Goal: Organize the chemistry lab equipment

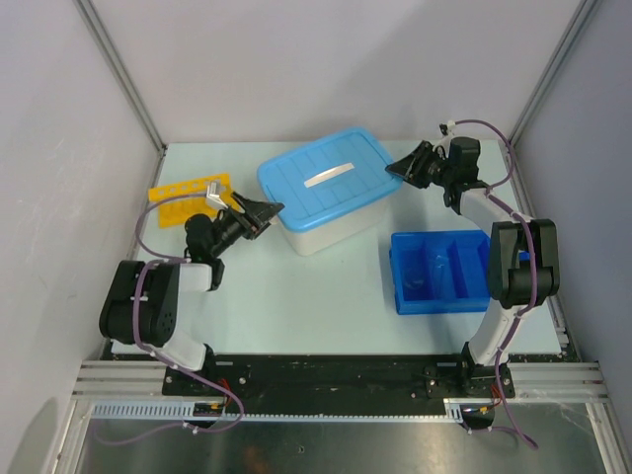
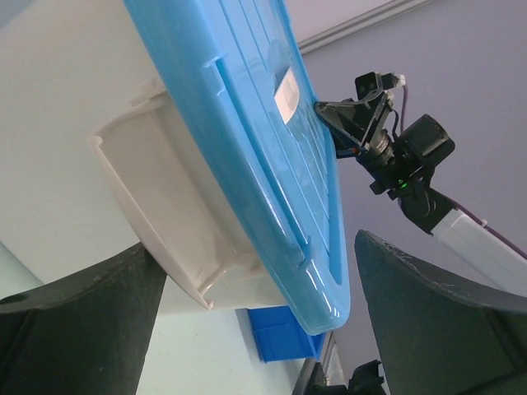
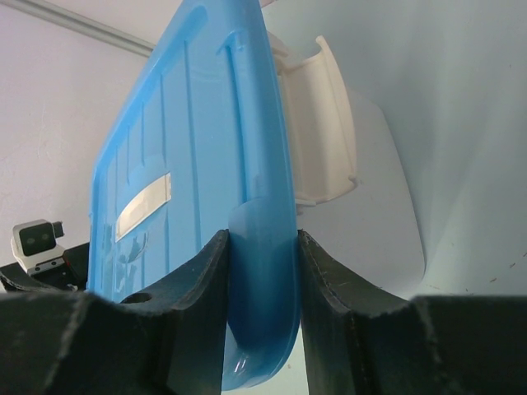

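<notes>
A big white tub [image 1: 326,229] with a blue lid [image 1: 326,178] stands mid-table. My right gripper [image 1: 397,168] is shut on the lid's right edge tab; in the right wrist view both pads press the blue tab [image 3: 262,271]. My left gripper [image 1: 267,210] is open at the lid's near-left corner; in the left wrist view the corner [image 2: 329,304] sits between the spread fingers, touching neither. The yellow holed rack [image 1: 183,200] lies at the far left. The brush, clear tubes and amber piece are not visible.
A blue divided tray [image 1: 439,272] sits at the right, next to the right arm, and shows in the left wrist view [image 2: 280,333]. Grey walls close in the table on three sides. Bare table lies between the arms, in front of the tub.
</notes>
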Available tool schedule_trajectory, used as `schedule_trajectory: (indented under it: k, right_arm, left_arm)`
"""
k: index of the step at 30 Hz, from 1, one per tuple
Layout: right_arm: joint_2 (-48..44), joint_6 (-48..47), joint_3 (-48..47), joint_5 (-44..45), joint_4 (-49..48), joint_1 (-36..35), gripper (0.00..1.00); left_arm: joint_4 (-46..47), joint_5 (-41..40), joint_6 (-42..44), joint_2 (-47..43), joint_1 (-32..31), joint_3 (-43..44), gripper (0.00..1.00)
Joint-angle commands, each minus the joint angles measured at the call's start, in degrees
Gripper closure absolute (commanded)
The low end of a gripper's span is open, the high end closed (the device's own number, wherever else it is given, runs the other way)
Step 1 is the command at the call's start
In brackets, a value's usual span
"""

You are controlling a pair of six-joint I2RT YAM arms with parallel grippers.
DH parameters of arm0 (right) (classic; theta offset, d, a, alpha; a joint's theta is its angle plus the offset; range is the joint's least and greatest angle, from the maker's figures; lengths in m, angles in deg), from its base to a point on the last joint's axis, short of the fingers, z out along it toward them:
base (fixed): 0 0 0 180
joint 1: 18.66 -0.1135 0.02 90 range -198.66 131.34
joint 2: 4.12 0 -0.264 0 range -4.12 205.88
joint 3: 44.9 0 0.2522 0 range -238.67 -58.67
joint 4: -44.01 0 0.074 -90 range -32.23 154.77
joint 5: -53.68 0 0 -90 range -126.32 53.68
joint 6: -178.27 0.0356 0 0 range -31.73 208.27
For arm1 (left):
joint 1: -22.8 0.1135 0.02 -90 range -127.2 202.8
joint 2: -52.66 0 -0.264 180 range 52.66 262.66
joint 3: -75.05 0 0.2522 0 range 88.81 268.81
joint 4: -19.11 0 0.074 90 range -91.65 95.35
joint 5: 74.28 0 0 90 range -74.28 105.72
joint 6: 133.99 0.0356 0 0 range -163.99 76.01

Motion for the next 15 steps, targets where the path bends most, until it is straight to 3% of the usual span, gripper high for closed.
schedule_trajectory:
  k: [1,9,15]
  right_arm:
    - [-0.4,-2.4,-0.5,2.0,4.1,-0.8,0.65]
    - [-0.5,-2.9,-0.4,2.0,4.5,-1.0,0.66]
    - [-0.3,-3.5,-0.4,1.9,5.0,-1.1,0.66]
  left_arm:
    - [10.9,1.1,-3.0,1.9,0.0,0.1,0.03]
    - [15.6,1.1,-4.4,4.8,0.0,1.3,0.08]
    - [15.7,1.0,-4.0,5.7,0.0,2.4,0.21]
